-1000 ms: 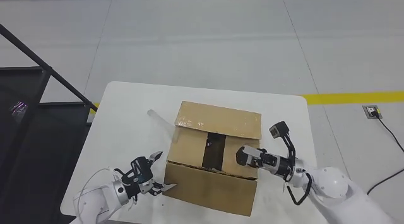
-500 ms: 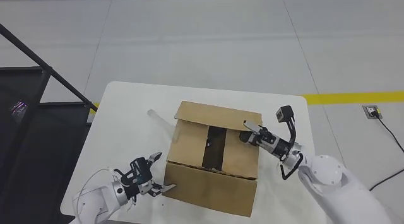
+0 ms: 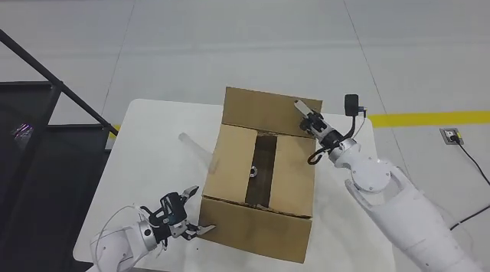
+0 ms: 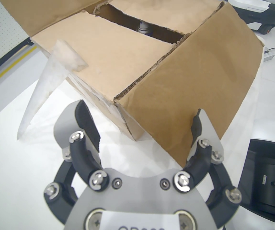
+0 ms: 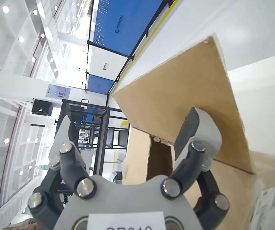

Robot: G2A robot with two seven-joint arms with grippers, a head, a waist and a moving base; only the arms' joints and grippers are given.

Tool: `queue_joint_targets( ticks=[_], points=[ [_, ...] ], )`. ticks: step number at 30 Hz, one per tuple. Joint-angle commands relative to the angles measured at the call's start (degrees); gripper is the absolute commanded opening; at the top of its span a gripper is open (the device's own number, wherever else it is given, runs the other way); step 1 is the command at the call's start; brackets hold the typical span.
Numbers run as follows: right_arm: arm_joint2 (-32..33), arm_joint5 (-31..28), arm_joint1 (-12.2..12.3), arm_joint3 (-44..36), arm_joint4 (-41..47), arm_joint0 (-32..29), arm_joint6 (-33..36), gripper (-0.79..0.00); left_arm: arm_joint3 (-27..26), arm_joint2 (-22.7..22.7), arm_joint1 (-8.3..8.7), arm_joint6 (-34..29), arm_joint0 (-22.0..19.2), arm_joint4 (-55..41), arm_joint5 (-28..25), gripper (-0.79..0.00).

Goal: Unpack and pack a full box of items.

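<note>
Black-padded fingers of the left gripper [image 4: 140, 111] are spread wide and hold nothing. The gripper sits low over the white table [image 4: 8, 168], just beside the near corner of the cardboard box [image 4: 118, 56], where the near flap [image 4: 187, 77] slopes outward.

At the opposite side, the right gripper [image 5: 129, 118] is also spread wide and holds nothing. It is at the far flap [image 5: 187, 92], which stands upright. One finger overlaps the flap's face, but contact cannot be confirmed.

From the top view, the box stands mid-table, its two inner flaps [image 3: 233, 157] lying flat with a dark gap [image 3: 264, 168] between them.

The left wrist view looks into that gap at a small round-capped item [image 4: 143, 27]. It also shows a clear tape strip [image 4: 46, 82] hanging from the box's side to the table.

On the box's side, the right wrist view shows a white printed label [image 5: 269, 202], its print too small to read.
</note>
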Motion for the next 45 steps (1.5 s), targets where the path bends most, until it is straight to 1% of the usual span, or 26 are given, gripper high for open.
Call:
queue_joint_targets(
  ticks=[1, 7, 11, 14, 16, 19, 22, 25, 29, 33, 37, 40, 45],
  points=[
    [-1.79, 0.51, -1.35, 3.98, 0.03, 2.40, -0.52, 0.000, 0.03, 0.08, 0.07, 0.10, 0.11, -0.15, 0.26, 0.000],
    [-5.84, 1.95, -4.96, 13.58, 0.16, 7.12, -1.04, 0.000, -0.02, 0.13, 0.27, 0.25, 0.36, -0.70, 0.62, 0.000],
    [-6.92, 1.49, -6.74, 18.84, 1.80, 8.92, 1.80, 0.000, -0.29, -0.17, 0.41, 0.47, 0.45, -1.41, 1.13, 0.000],
    [-6.50, -1.63, -7.58, 21.26, 2.51, 9.25, 1.54, 0.000, -1.50, -1.04, 0.50, 1.16, 1.13, -2.23, 3.17, 0.000],
    [-5.65, -5.06, -7.82, 21.55, 2.88, 8.65, 0.74, 0.000, -2.32, -2.27, 0.57, 1.95, 1.92, -3.94, 4.60, 0.000],
    [-3.69, -10.21, -7.63, 19.92, 3.31, 6.93, 0.69, 0.000, -3.10, -4.82, 0.66, 2.48, 3.23, -7.52, 6.88, 0.000],
    [-1.76, -13.95, -6.93, 15.72, 2.80, 4.37, 3.97, 0.000, -2.44, -6.82, 0.49, 0.54, 3.67, -12.43, 10.84, 0.000],
    [-0.02, -15.45, -6.04, 10.32, 3.10, 1.47, 10.74, 0.000, -0.85, -6.68, 0.18, -3.42, 2.60, -14.31, 15.17, 0.000],
    [1.75, -13.51, -4.84, 3.82, 2.22, -1.46, 20.72, 0.000, 2.35, -3.26, -0.53, -7.31, -0.57, -14.19, 19.55, 0.000],
    [2.83, -10.12, -4.02, -1.45, 0.26, -3.69, 27.33, 0.000, 6.00, 1.20, -1.38, -9.49, -4.39, -12.67, 22.62, 0.000],
    [2.76, -4.64, -3.70, -4.79, -4.18, -4.85, 29.07, 0.000, 8.52, 4.80, -2.12, -9.60, -7.10, -12.02, 23.42, 0.000],
    [1.84, -0.46, -3.93, -5.96, -6.95, -4.93, 29.00, 0.000, 9.62, 6.17, -2.44, -9.26, -8.19, -11.80, 23.57, 0.000],
    [-0.02, 2.24, -5.07, -4.18, -6.58, -3.61, 29.43, 0.000, 10.13, 7.53, -2.72, -8.63, -8.77, -11.36, 23.03, 0.000]
  ],
)
